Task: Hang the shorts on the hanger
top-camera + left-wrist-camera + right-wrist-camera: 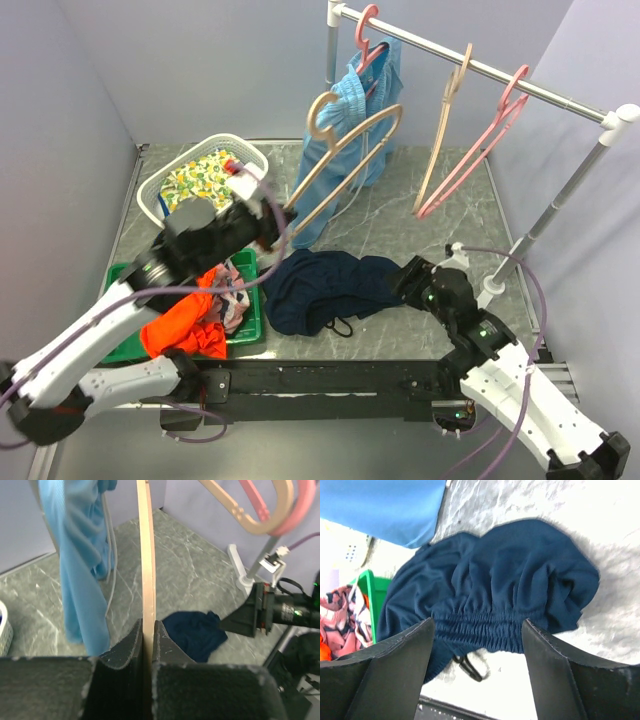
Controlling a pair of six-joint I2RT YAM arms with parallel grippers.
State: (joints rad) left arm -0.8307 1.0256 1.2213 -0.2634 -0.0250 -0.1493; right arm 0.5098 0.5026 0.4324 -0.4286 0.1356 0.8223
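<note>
Grey marbled desk (420,230) sits between lilac walls (200,60); navy shorts (325,285) lie crumpled mid-desk. Left wrist view alone shows left gripper (148,630) jaws clenched on the tan hanger (146,555); right wrist view, right gripper (477,625) jaws released over the waistband (492,630).

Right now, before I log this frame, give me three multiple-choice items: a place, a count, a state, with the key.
1. Where do the navy shorts lie? A. in the green bin B. on the table C. in the white basket
2. How many pink hangers hang on the rail? A. one B. two C. four
3. How is the left gripper? A. open, empty B. shut on the orange garment C. shut on the beige hanger
1 B: they are spread on the marbled top under the open right gripper. 2 B: one carries light-blue shorts, one hangs bare. 3 C: its fingers clamp the beige bar.
</note>
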